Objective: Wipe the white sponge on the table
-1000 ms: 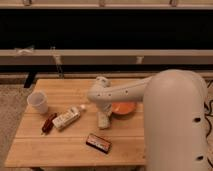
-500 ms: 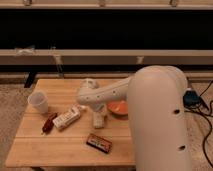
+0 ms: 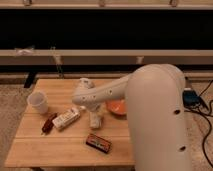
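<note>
My arm reaches in from the right over the light wooden table (image 3: pixel 65 150). My gripper (image 3: pixel 95 119) points down at the middle of the tabletop, just left of the orange bowl. A pale off-white shape at its tip, low on the wood, looks like the white sponge (image 3: pixel 95 123). I cannot separate it clearly from the gripper. The wrist (image 3: pixel 86 95) stands above it and hides the table behind.
An orange bowl (image 3: pixel 118 107) sits right of the gripper. A white printed packet (image 3: pixel 66 119) and a dark red item (image 3: pixel 48 123) lie to its left. A white cup (image 3: pixel 38 102) stands at the far left. A dark bar (image 3: pixel 98 142) lies near the front edge.
The arm has swung leftward across the table and its big shoulder part now fills less of the right side. The gripper has shifted slightly left, staying low on the tabletop.
</note>
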Controlling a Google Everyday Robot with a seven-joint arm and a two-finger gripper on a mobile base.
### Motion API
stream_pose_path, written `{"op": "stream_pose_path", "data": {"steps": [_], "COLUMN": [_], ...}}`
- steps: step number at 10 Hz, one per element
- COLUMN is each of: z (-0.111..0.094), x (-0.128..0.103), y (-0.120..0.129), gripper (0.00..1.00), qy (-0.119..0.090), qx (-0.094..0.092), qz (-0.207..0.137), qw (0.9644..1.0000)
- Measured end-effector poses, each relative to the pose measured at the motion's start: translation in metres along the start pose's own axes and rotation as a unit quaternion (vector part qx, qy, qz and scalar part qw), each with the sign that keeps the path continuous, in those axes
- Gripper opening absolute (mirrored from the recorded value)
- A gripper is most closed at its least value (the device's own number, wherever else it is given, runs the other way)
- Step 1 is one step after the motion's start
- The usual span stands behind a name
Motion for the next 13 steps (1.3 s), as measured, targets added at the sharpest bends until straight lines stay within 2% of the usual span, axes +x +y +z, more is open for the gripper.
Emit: {"op": "stream_pose_path", "data": {"steps": [3, 6, 9, 13], "z": [0.001, 0.009, 0.017, 0.023], "x": [-0.017, -0.019, -0.002, 0.027], "y": [0.002, 0.019, 0.048, 0.068], "gripper": [0.0, 0.0, 0.0, 0.0], "qy": [-0.002, -0.002, 0.001, 0.013], "qx": [-0.004, -0.019, -0.038, -0.05], "qz": [-0.028, -0.029, 0.004, 0.057], "qw": [0.9996, 0.9994, 0.9993, 0.997]}}
